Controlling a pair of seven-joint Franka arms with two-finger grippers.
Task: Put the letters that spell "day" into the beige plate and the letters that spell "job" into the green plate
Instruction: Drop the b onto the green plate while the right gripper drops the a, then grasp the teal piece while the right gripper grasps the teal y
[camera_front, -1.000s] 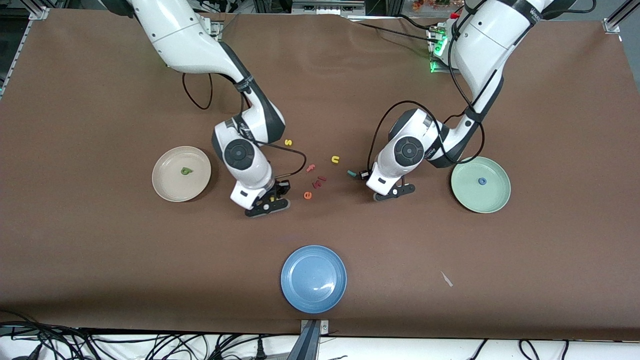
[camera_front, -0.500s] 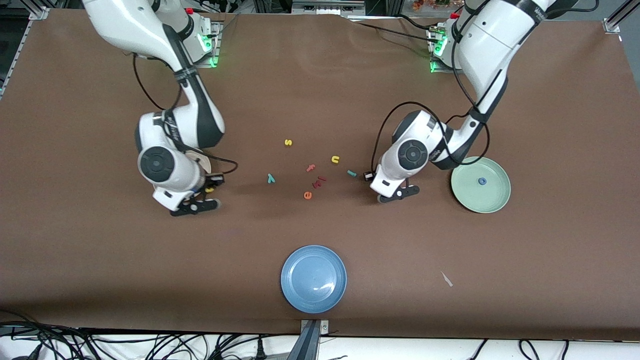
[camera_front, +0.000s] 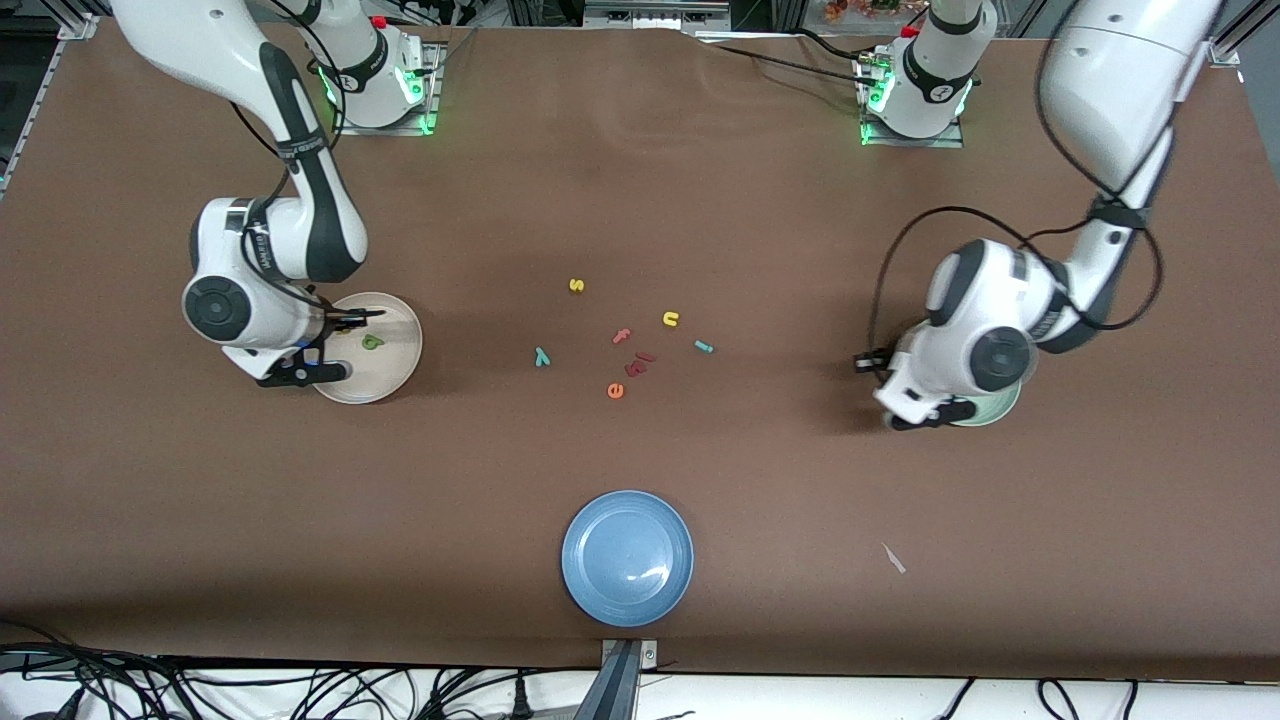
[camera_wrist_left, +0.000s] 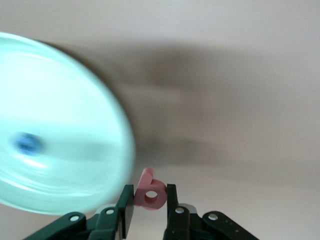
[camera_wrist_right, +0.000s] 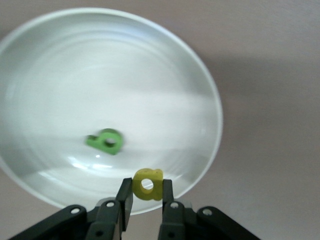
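My right gripper (camera_wrist_right: 147, 194) is shut on the yellow "a" (camera_wrist_right: 148, 184) and hangs over the rim of the beige plate (camera_front: 395, 352) (camera_wrist_right: 100, 75). The green "d" (camera_front: 372, 342) (camera_wrist_right: 105, 141) lies in that plate. My left gripper (camera_wrist_left: 150, 202) is shut on the pink "b" (camera_wrist_left: 150, 192), over the table just beside the green plate (camera_wrist_left: 60, 115), of which only a sliver (camera_front: 1003, 407) shows in the front view. The blue "o" (camera_wrist_left: 26, 143) lies in the green plate. The teal "y" (camera_front: 541, 356) and teal "j" (camera_front: 704, 347) lie at mid-table.
Near the table's middle lie a yellow "s" (camera_front: 576, 285), a yellow "u" (camera_front: 670, 319), a pink "f" (camera_front: 622, 336), a dark red piece (camera_front: 640, 362) and an orange "e" (camera_front: 615, 390). A blue plate (camera_front: 627, 557) sits near the front edge, beside a white scrap (camera_front: 893, 558).
The right arm swung from mid-table to the beige plate with the yellow "a". The left arm moved from beside the "j" to the green plate's rim with the "b".
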